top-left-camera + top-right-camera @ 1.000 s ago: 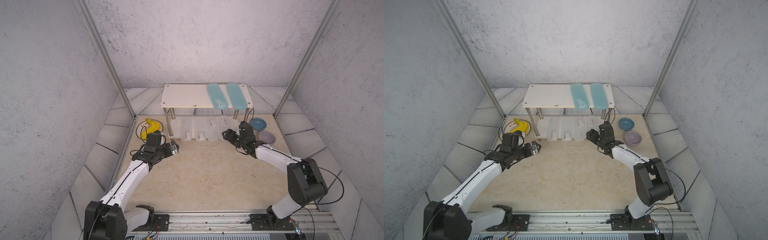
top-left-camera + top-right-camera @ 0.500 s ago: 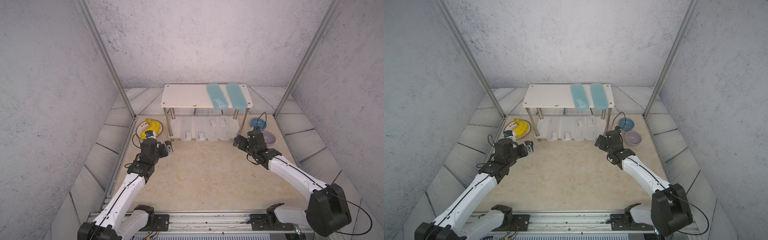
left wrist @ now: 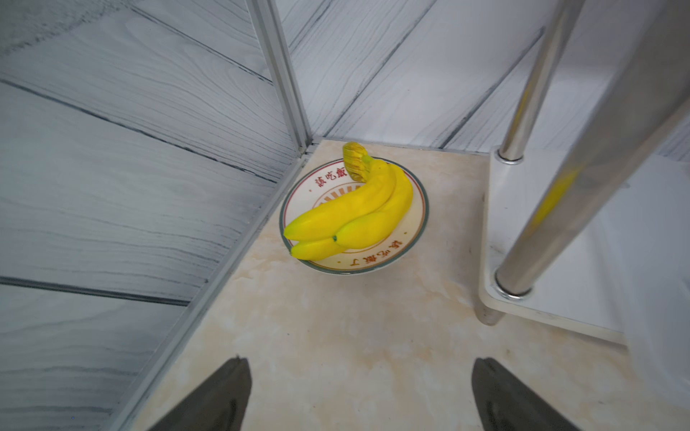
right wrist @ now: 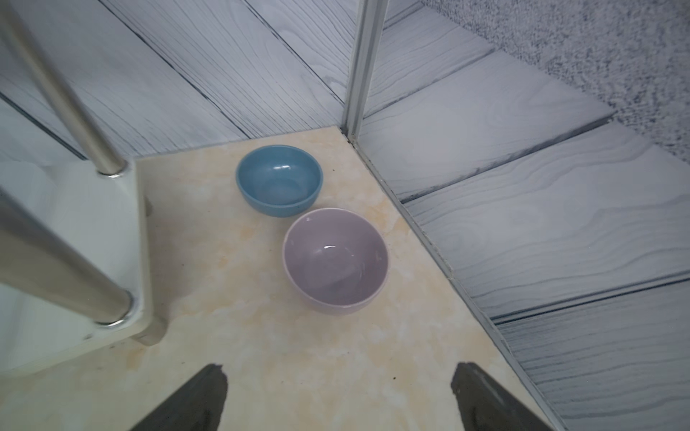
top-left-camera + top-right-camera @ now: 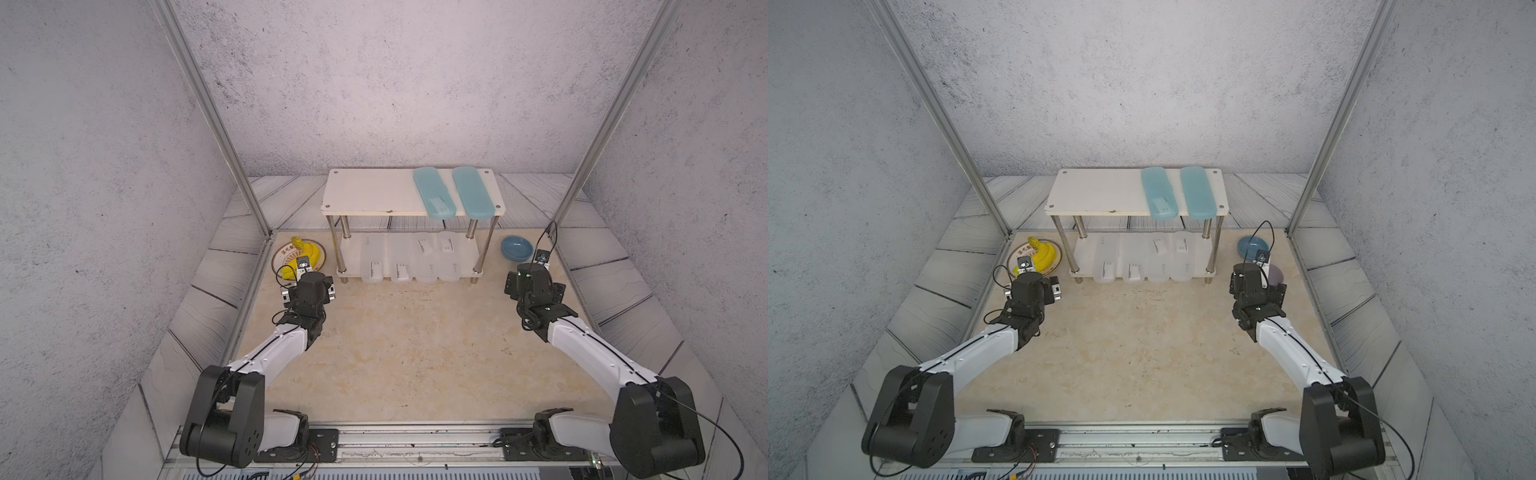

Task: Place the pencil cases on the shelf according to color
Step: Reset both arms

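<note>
The shelf (image 5: 374,195) stands at the back in both top views. Two teal pencil cases (image 5: 432,197) (image 5: 473,195) lie side by side on the right half of its top board. Several frosted clear pencil cases (image 5: 401,259) lie in a row on the lower board. My left gripper (image 5: 308,293) hovers in front of the shelf's left end, open and empty (image 3: 358,360). My right gripper (image 5: 534,286) hovers off the shelf's right end, open and empty (image 4: 339,367). Of the shelf, the wrist views show only the corners (image 3: 560,261) (image 4: 74,224).
A plate (image 3: 418,231) with yellow bananas (image 3: 354,216) sits in the back left corner, just ahead of my left gripper. A blue bowl (image 4: 279,179) and a lilac bowl (image 4: 335,257) sit in the back right corner. Metal frame posts (image 5: 249,183) rise at both corners.
Both arms have drawn away from the shelf's front, the left toward the banana plate and the right toward the bowls. The right jaws have opened wider. The cases have not moved.
</note>
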